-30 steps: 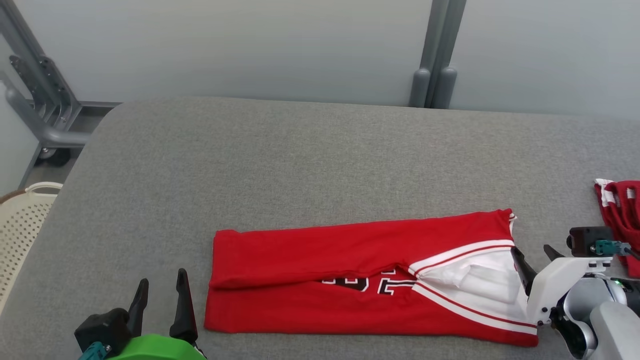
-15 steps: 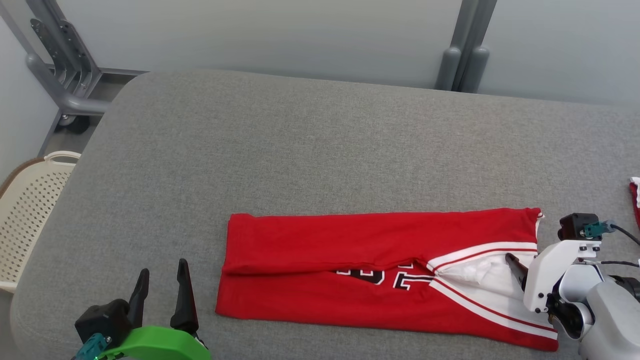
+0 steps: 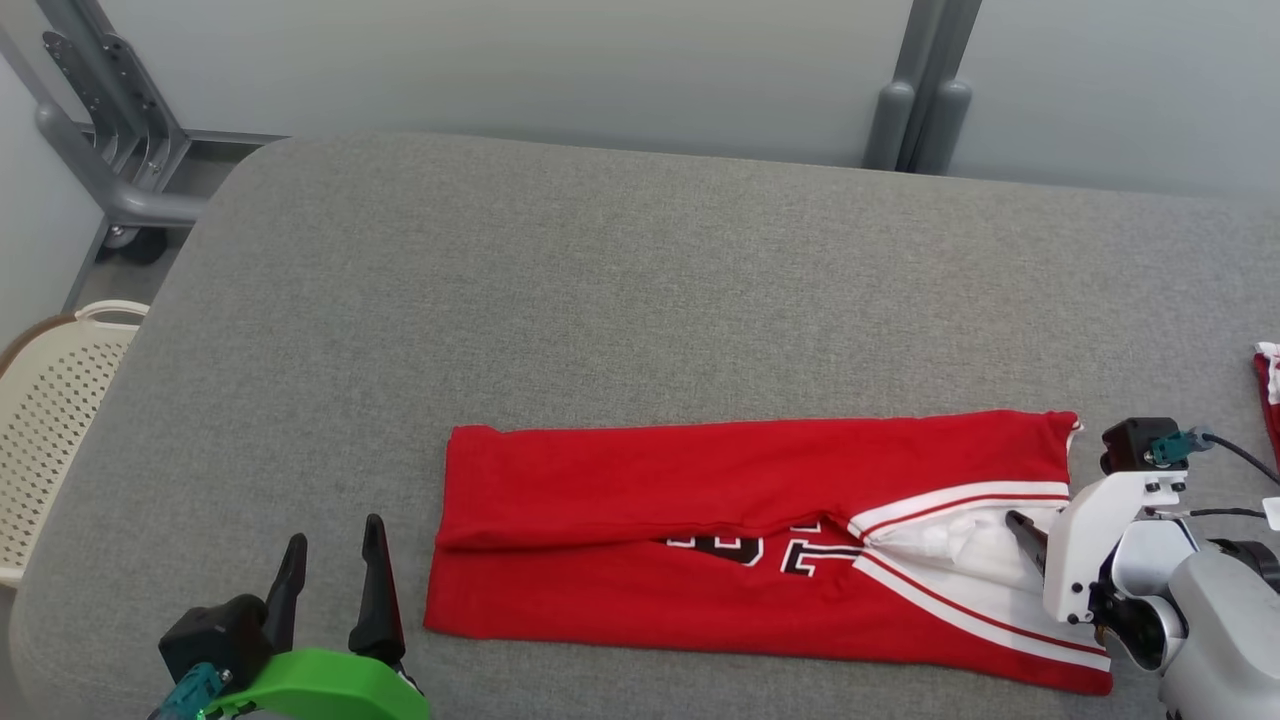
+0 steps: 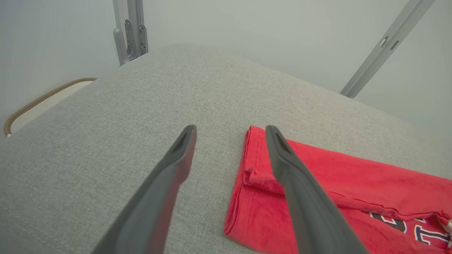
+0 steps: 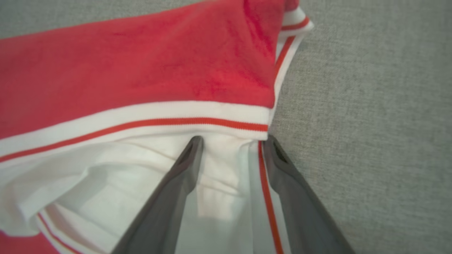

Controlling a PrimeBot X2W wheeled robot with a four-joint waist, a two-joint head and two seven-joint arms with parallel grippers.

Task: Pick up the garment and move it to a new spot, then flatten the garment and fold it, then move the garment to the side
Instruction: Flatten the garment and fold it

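A red jersey (image 3: pixel 700 480) with white trim and black lettering lies folded lengthwise on the grey table (image 3: pixel 600 280). My right gripper (image 3: pixel 1030 520) is at the jersey's right end, low over the white collar area. In the right wrist view the right gripper (image 5: pixel 233 139) is open, its fingertips straddling the white, red-striped edge of the jersey (image 5: pixel 141 70). My left gripper (image 3: pixel 335 532) stands open near the front edge, just left of the jersey's left end. In the left wrist view the left gripper (image 4: pixel 230 129) holds nothing, and the jersey's hem (image 4: pixel 353 190) lies beside the right-hand finger.
A second red and white garment (image 3: pixel 1268 385) lies at the table's right edge. A cream perforated basket (image 3: pixel 40 420) stands off the table's left side. A grey metal frame (image 3: pixel 100 150) and a post (image 3: pixel 915 100) stand behind the table.
The camera has shifted. My right gripper has moved down at the jersey's right end, over the white collar. The left gripper holds its place beside the left end.
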